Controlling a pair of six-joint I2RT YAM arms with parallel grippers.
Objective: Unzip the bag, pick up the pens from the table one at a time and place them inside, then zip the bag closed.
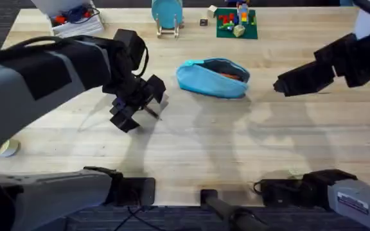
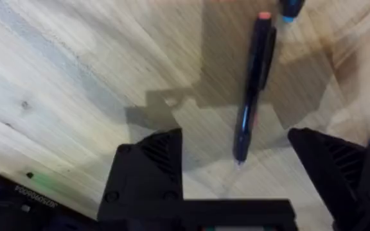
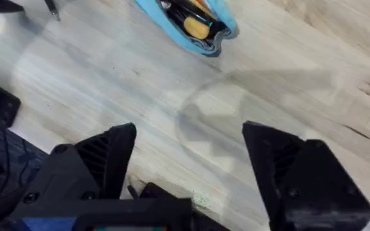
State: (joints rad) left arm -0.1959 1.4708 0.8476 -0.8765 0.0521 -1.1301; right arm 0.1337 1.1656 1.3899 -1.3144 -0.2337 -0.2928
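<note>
The light blue bag [image 1: 212, 78] lies unzipped at the table's middle, with dark pens and something orange showing inside its opening [image 3: 191, 22]. One dark pen [image 2: 252, 83] with an orange end lies flat on the wooden table [image 1: 198, 147], left of the bag. My left gripper [image 1: 143, 106] hangs open just over this pen [image 1: 151, 113], its fingers [image 2: 148, 160] on either side of the pen's tip without touching it. To the right of the bag my right gripper [image 1: 278, 85] is open and holds nothing, its fingers [image 3: 108, 154] above bare wood.
At the far edge stand a round blue disc on a wooden stand [image 1: 167, 13], a green plate with toy bricks [image 1: 236, 22] and a white tray [image 1: 76, 20]. A tape roll [image 1: 5, 149] lies near the left edge.
</note>
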